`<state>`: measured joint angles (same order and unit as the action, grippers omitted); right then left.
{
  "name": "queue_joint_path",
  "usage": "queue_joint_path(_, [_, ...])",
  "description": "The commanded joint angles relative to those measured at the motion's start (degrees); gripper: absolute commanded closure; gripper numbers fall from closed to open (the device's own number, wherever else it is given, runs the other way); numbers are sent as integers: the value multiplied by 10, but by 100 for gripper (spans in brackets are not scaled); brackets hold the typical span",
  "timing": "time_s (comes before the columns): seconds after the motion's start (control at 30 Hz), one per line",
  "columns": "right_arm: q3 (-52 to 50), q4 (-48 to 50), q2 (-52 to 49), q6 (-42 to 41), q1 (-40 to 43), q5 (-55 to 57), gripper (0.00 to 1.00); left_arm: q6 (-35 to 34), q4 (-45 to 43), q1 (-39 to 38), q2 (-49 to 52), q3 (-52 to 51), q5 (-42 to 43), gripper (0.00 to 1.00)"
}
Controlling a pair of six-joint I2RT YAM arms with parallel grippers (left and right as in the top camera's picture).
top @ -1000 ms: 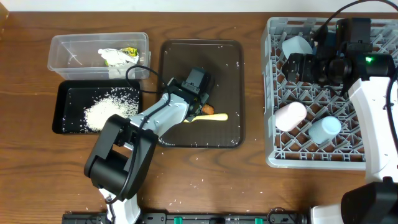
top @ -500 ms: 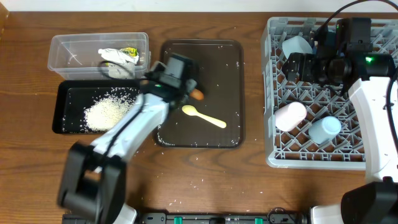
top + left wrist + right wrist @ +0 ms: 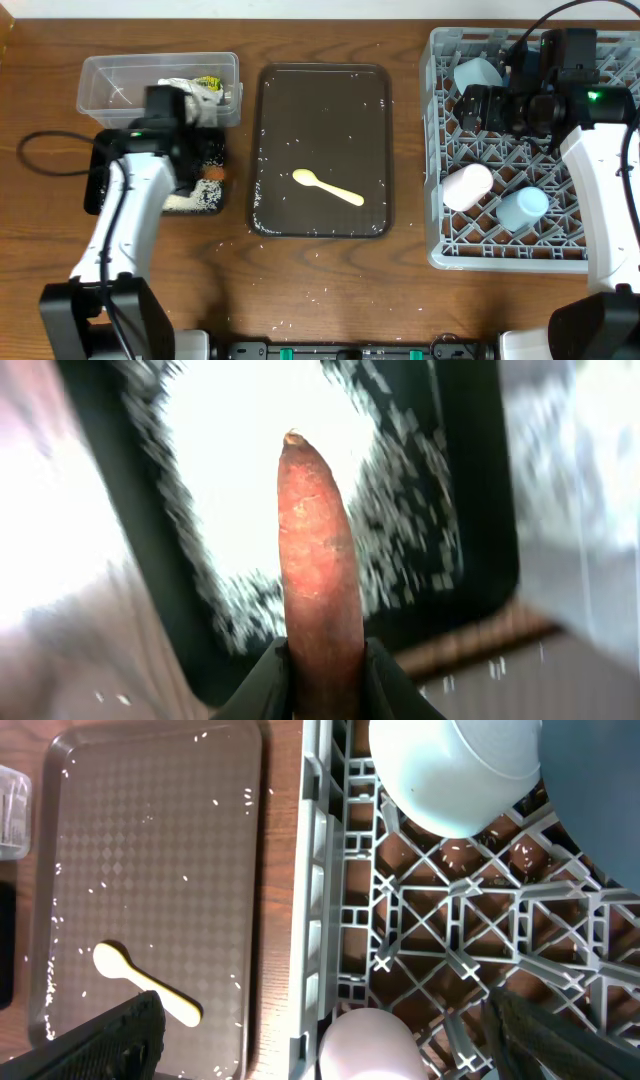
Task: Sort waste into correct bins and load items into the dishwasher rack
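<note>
Carrot point(image 3: 318, 560) pinched in left gripper's point(image 3: 325, 665) jaws, above rice-strewn black tray point(image 3: 150, 560). Right gripper point(image 3: 340, 1038) spread wide over rack point(image 3: 312, 870). We cannot read the wrapper point(image 3: 207, 83) print in the far tub point(image 3: 100, 75). Table point(image 3: 320, 30): dark wood, rice-flecked.

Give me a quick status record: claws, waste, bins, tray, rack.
left claw: shut on carrot stick, over the black tray
right claw: open, empty, over the rack
black tray: rice inside
clear tub: crumpled paper inside
brown tray: spoon, scattered grains
rack: pink cup, blue cup, bowl inside
not yet loaded: spoon
</note>
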<state>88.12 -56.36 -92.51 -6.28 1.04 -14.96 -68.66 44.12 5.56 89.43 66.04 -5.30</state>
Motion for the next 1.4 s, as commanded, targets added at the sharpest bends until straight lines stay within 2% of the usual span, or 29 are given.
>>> queue_joint_path(0.0, [2, -1, 3, 8, 1, 2, 1, 7, -1, 29, 9, -14, -48, 83])
queue_joint_path(0.2, [2, -1, 3, 8, -2, 2, 1, 7, -8, 49, 41, -22, -86, 83])
queue_joint_path(0.5, [2, 0, 3, 8, -8, 1, 1, 7, -33, 49, 119, -22, -92, 83])
queue_joint_path(0.53, [2, 0, 3, 8, -9, 0, 1, 8, -33, 49, 121, -22, -92, 75])
queue_joint_path(0.63, [2, 6, 3, 8, -15, -3, 1, 33, -33, 49, 117, -19, -91, 39])
queue_joint_path(0.73, [2, 20, 3, 26, -30, -8, 1, 65, -29, 49, 107, -14, -91, 24])
queue_joint_path(0.9, [2, 64, 3, 82, -95, -18, 1, 99, -12, 49, 65, 0, -90, 16])
queue_joint_path(1.03, [2, 115, -5, 119, -184, -17, 1, 102, -7, 49, 10, 0, -89, 10])
queue_joint_path(1.2, [2, 163, -57, 176, -304, -11, 4, 102, -7, 49, -35, 0, -89, 9])
queue_joint_path(1.37, [2, 179, -145, 234, -387, 25, 4, 102, -3, 49, -36, -2, -89, 8])
